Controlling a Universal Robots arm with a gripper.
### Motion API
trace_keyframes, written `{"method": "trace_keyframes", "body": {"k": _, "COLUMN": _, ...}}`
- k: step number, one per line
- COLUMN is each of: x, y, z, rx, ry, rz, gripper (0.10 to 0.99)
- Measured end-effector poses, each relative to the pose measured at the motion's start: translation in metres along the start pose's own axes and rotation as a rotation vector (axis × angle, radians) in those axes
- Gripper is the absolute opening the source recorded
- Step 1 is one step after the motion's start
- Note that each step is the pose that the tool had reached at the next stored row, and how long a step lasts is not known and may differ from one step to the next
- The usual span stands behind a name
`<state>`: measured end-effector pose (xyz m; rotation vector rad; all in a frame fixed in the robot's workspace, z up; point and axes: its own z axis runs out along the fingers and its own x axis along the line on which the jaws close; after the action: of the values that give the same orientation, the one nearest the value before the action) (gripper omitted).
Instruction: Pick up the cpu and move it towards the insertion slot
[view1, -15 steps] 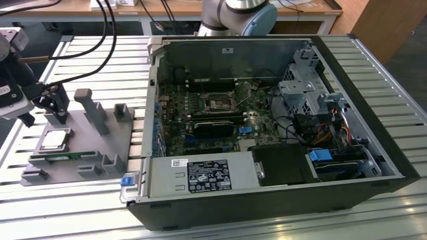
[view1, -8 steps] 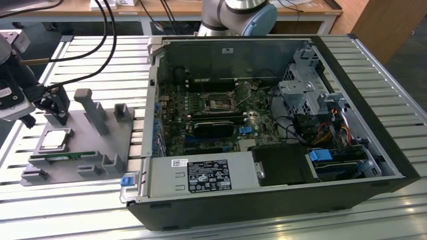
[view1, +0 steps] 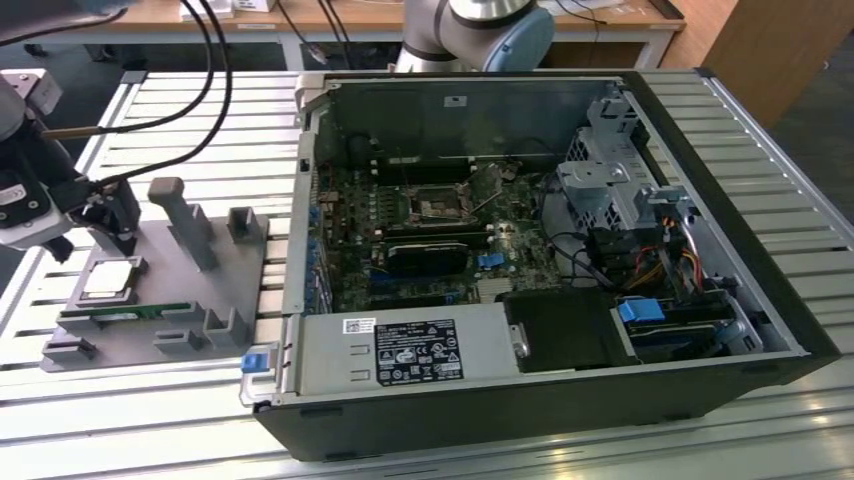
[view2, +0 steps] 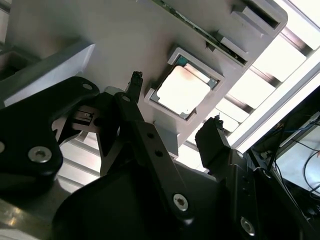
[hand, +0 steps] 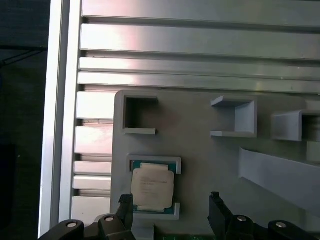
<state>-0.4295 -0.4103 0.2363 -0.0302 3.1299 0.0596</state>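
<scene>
Exterior view: the cpu (view1: 110, 281) lies flat in a square pocket of a grey holder plate (view1: 174, 285), on the exterior view's left. It is well apart from the insertion slot (view1: 437, 208), which sits on the board inside the open computer case (view1: 534, 400). The top of the cpu is shiny silver metal with a thin pale rim, and in both wrist views a green edge shows around it. The end effector (view1: 118, 238) hangs near the cpu, its two black fingers (hand: 216, 205) spread wide and holding nothing. The tabletop (view1: 761, 150) is made of ribbed aluminium profiles. Behind it stands a wooden desk (view1: 360, 12).
</scene>
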Motion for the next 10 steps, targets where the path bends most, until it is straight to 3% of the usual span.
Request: {"method": "trace_keyframes", "body": {"k": 10, "x": 0.0054, "y": -0.0008, "z": 0.0165, "rx": 0.0, "ry": -0.002, "rz": 0.015, "gripper": 0.706}}
